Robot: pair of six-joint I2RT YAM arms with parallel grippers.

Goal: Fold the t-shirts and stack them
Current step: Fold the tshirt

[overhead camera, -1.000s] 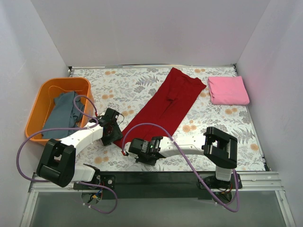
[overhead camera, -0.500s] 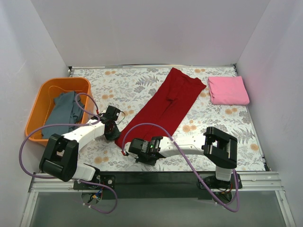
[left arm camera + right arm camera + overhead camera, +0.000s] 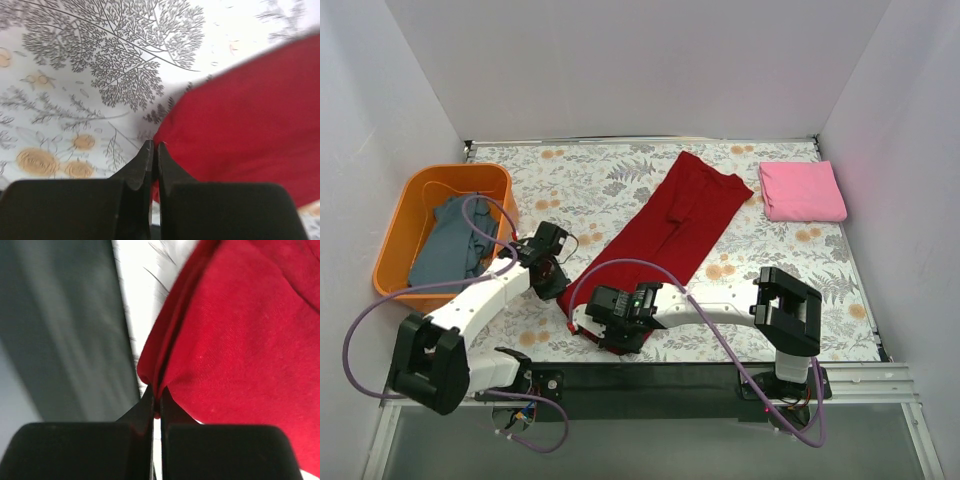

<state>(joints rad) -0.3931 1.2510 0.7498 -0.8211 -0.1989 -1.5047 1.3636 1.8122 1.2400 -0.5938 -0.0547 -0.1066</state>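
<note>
The red shirt (image 3: 680, 215) lay slantwise on the tablecloth (image 3: 590, 180), soft, light and limp, likely to sag unless taken by its near corners, where the left gripper (image 3: 154, 150) and the right gripper (image 3: 156, 395) were each pinched tight on a fold of cloth.

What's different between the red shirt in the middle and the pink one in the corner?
The dark red t-shirt lies as a long strip slanting across the floral tablecloth; the pink t-shirt is a compact folded rectangle at the far right. The left gripper and the right gripper both pinch the dark red t-shirt's near end, while nothing touches the pink t-shirt. Both are plain-coloured cloth lying on the floral tablecloth.
</note>
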